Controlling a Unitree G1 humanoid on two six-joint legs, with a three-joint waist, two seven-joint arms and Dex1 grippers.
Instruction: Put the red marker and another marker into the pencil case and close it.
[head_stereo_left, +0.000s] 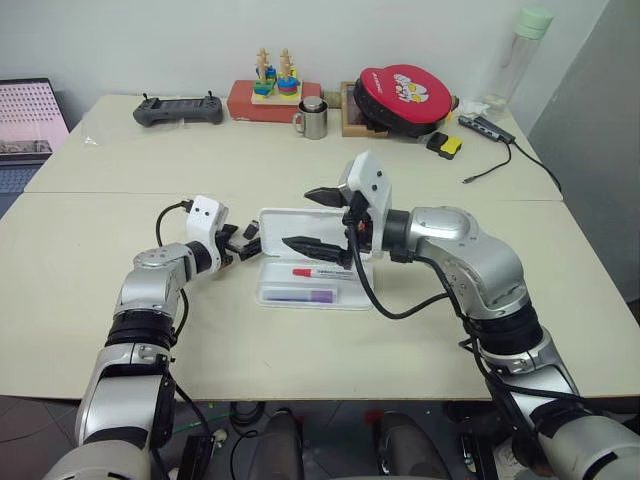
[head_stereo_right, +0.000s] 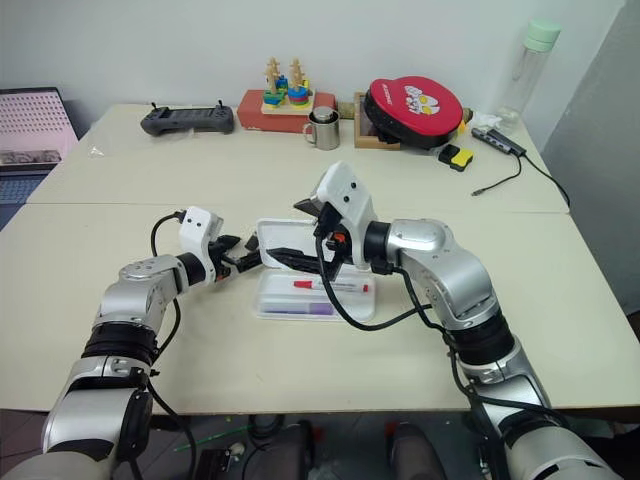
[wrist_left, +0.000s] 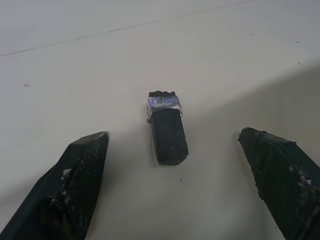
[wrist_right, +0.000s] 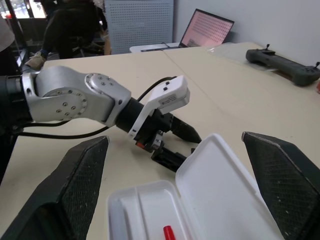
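At six o'clock of the surface (head_stereo_left: 120, 330) the pencil case (head_stereo_left: 300, 296) lies open, red marker (head_stereo_left: 322, 272) and purple marker (head_stereo_left: 300, 295) already inside; its light, slippery plastic lid (head_stereo_left: 290, 225) should be pushed at the far rim. Left claw (head_stereo_left: 244, 244) spread, level at nine o'clock; right claw (head_stereo_left: 318, 220) spread above.

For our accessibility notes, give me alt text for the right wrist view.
An open white pencil case sits between the right end effector fingers, a red marker tip showing in its tray. The open left end effector reaches toward its raised lid.
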